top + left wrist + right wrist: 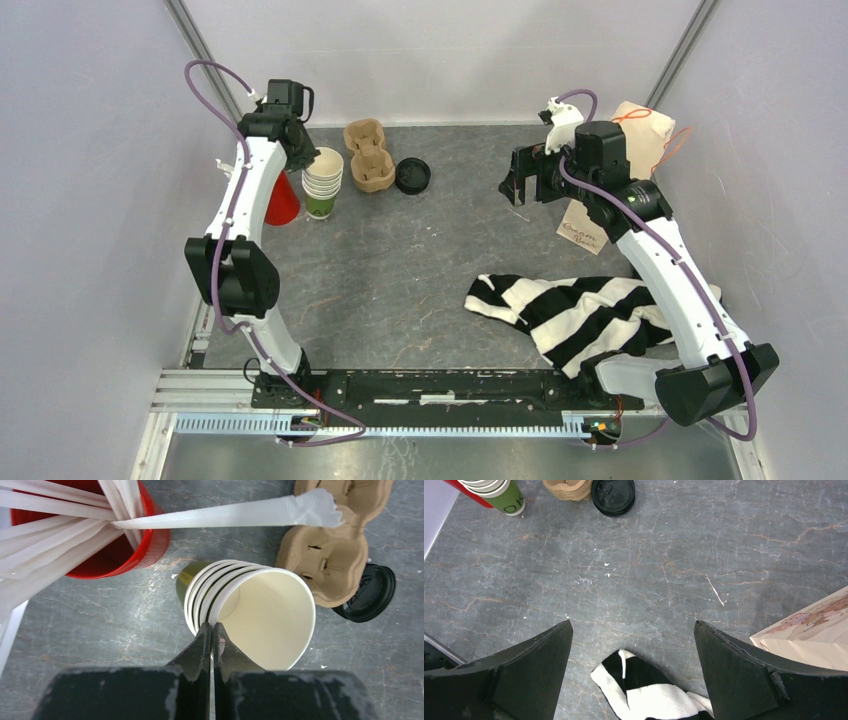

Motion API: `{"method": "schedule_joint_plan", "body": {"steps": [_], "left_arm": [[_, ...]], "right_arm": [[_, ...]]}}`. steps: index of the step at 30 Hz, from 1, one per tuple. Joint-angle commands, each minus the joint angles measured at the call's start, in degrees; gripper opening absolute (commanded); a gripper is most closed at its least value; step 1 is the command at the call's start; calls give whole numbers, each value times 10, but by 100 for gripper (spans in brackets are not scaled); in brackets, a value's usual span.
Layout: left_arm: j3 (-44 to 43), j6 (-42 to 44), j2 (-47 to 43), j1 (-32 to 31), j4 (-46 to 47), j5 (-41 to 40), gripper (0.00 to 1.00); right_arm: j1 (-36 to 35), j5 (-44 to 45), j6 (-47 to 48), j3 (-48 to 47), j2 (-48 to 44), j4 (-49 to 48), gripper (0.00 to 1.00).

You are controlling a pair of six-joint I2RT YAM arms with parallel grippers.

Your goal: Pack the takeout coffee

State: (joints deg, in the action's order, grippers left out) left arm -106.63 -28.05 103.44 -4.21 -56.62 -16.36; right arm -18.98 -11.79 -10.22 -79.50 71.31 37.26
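Green paper cups (322,185) are sitting nested between the red cup (282,205) and the cardboard carrier (367,155). Your left gripper (211,629) is pinching the top cup (270,615) by its near rim, fingers nearly touching. You should be drawing it straight up, watching that the next cup is not coming along. Your right gripper (518,185) is hanging wide open.

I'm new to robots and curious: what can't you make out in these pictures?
Bag writing: too small in the top view; cut by the edge in the right wrist view.
Red cup: partly behind the left arm, top view.
Cloth: one end under the right arm, top view.
Left claw: shut at the rim of the cups, left wrist view; a pinch is unclear.
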Motion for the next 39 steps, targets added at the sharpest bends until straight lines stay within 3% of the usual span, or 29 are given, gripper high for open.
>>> {"method": "schedule_joint_plan", "body": {"steps": [1,4,7,9,12,20,25,29,39], "left_arm": [[44,-40,-61,7,62,50,2],[76,-94,-86,16,80,119,2],[136,-110,-120,21,121,116,2],[148,-127,-129,40,123,179,2],[176,-129,-153,41,144,169,2],[297,-174,-216,58,221,229,2],[282,-162,-225,58,197,218,2],[215,-121,-231,58,165,169,2],[134,-111,-281,58,93,147,2]], "right_arm": [[2,-16,-13,15,-15,-22,98],[2,-31,-14,18,-15,-24,98],[2,-43,-21,27,-17,-33,98],[2,-56,-30,31,-15,-41,98],[2,-82,-45,36,-10,-54,98],[-3,-197,-203,132,18,-240,98],[-29,-233,-292,149,78,-332,98],[-48,-213,-260,121,86,-300,98],[-49,-165,-150,97,30,-179,98]]}}
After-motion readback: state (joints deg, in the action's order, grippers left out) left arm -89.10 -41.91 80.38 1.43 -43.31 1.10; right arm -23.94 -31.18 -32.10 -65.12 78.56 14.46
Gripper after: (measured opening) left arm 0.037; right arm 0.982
